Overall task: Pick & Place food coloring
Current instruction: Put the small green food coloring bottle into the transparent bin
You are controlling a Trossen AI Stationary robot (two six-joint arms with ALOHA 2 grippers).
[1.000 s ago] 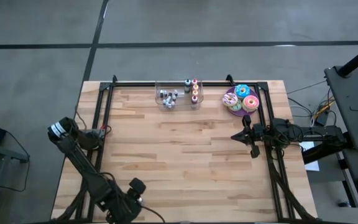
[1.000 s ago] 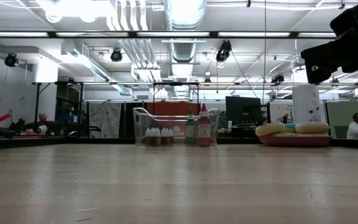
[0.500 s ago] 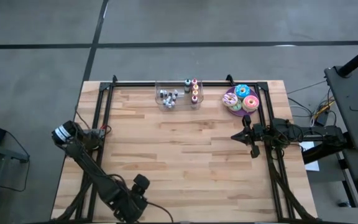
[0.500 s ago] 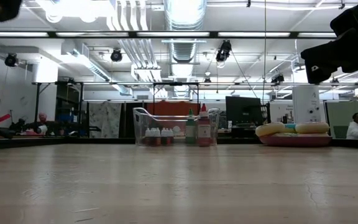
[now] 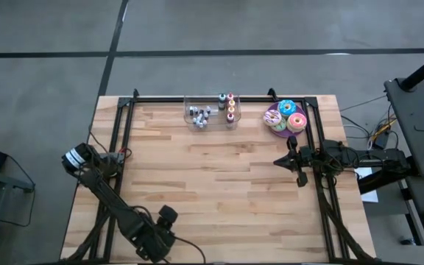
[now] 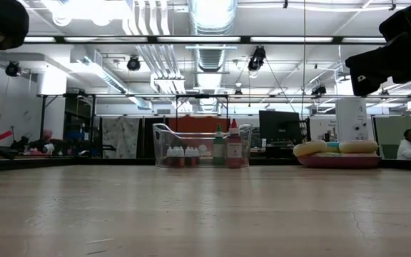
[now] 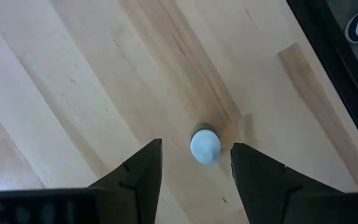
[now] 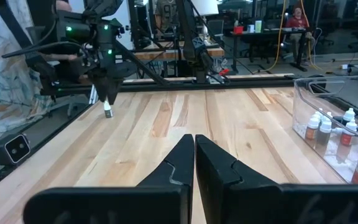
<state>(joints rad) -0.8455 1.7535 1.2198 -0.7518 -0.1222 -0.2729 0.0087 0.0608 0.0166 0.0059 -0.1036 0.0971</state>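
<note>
The food coloring bottles (image 5: 230, 107), with coloured caps, stand in a row in a clear bin (image 5: 212, 124) at the table's far edge; they also show in the low view (image 6: 227, 148). Several small white-capped bottles (image 8: 319, 129) stand beside them in the bin. One tiny white-capped bottle (image 7: 205, 146) stands upright on the table close to the near edge. My left gripper (image 7: 196, 144) is open above it, fingers on either side of the cap and apart from it; the arm hides the bottle in the high view (image 5: 76, 157). My right gripper (image 8: 194, 152) is shut and empty over the table's right side (image 5: 278, 160).
Pink, blue and green frosted doughnuts lie on a purple plate (image 5: 285, 118) at the far right. A black frame rail (image 5: 219, 98) runs along the far edge and down both sides. Bare wood (image 5: 212, 184) lies between the two arms. People sit in the room behind (image 6: 409, 143).
My left arm has moved down a little, and part of it has come into the top left corner of the low view. The right arm has kept still.
</note>
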